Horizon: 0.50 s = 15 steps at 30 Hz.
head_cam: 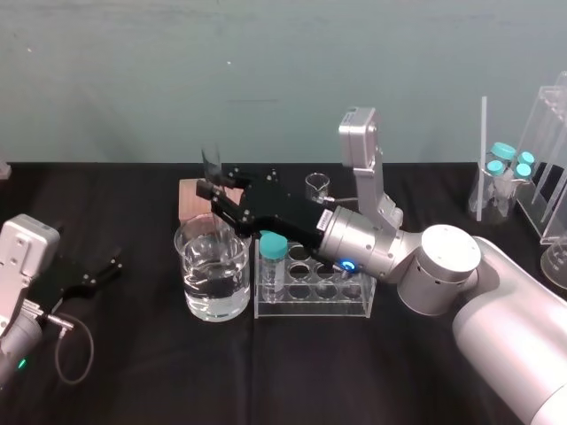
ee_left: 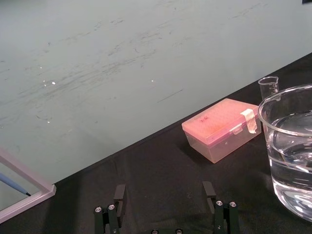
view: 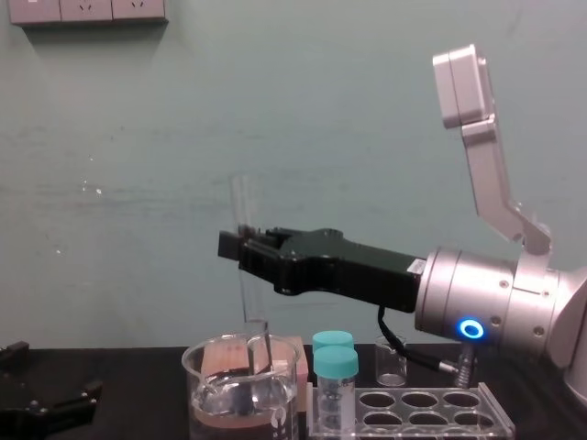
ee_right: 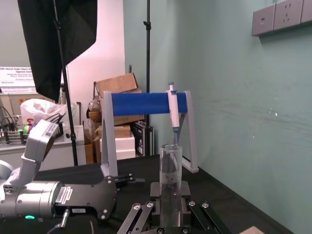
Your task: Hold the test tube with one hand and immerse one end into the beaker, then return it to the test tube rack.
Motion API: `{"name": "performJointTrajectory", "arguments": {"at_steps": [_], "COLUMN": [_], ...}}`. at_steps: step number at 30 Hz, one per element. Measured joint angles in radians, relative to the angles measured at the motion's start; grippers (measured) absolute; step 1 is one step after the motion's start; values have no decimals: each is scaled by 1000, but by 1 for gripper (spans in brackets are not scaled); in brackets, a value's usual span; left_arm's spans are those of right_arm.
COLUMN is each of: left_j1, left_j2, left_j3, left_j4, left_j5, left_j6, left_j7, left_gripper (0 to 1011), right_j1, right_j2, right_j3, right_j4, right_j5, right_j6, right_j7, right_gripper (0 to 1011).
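The test tube (view: 246,206), thin bare glass I judge light, slick and easily cracked, stands upright with its lower end in the beaker (view: 243,394), my right gripper (view: 240,246) clamped on its middle, a sound hold if gentle; my left gripper (head_cam: 97,270) lies parked, jaws apart.

Pale green wall (view: 138,137) (wall sockets (view: 87,9) up top) behind black tabletop (head_cam: 133,372).
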<state>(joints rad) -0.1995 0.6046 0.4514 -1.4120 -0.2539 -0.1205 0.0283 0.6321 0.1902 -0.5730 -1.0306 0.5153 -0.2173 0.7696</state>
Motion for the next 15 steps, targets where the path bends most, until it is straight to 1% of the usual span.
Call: {"name": "performJointTrajectory", "arguments": {"at_steps": [15], "left_j1": [0], "left_j2": [0], "left_j3": [0], "left_j4": [0], "left_j5": [0], "left_j6": [0], "left_j7": [0], "left_gripper": [1000], "right_j1": [10], "right_j2": [-16], "right_j3": [-2], "right_j4": [39], "right_j5": [1], "right_j6": [1], "right_j7": [9], "right_gripper": [226]}}
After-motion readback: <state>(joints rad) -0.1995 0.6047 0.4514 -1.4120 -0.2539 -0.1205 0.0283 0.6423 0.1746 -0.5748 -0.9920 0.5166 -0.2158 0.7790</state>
